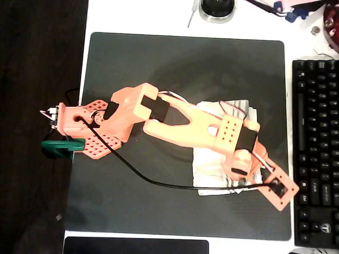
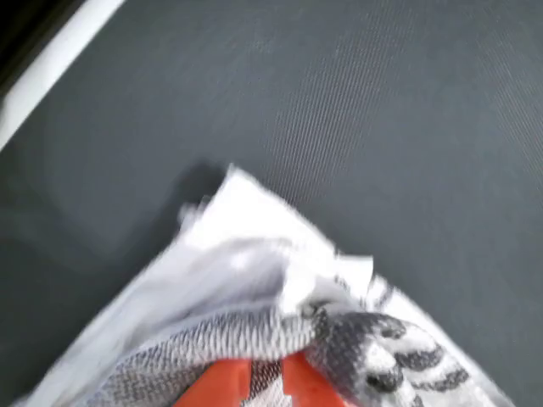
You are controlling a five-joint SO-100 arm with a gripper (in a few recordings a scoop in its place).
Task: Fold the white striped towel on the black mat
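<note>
The white striped towel [image 1: 211, 165] lies crumpled on the right half of the black mat [image 1: 159, 63], partly hidden under my orange arm. Its grey stripes show at the far edge and near the front. My gripper [image 1: 239, 170] points down onto the towel's right part. In the wrist view a bunched, striped fold of the towel [image 2: 254, 280] is gathered over the orange fingers [image 2: 229, 386], with a strip of cloth pinched between them, and the gripper [image 2: 267, 386] is shut on it. The mat [image 2: 356, 102] fills the background there.
A black keyboard [image 1: 318, 148] runs along the mat's right side. A round dark object [image 1: 217, 8] sits on the white table beyond the mat. A black cable [image 1: 159, 182] crosses the mat. A green clamp [image 1: 61, 147] holds the arm's base at the left edge.
</note>
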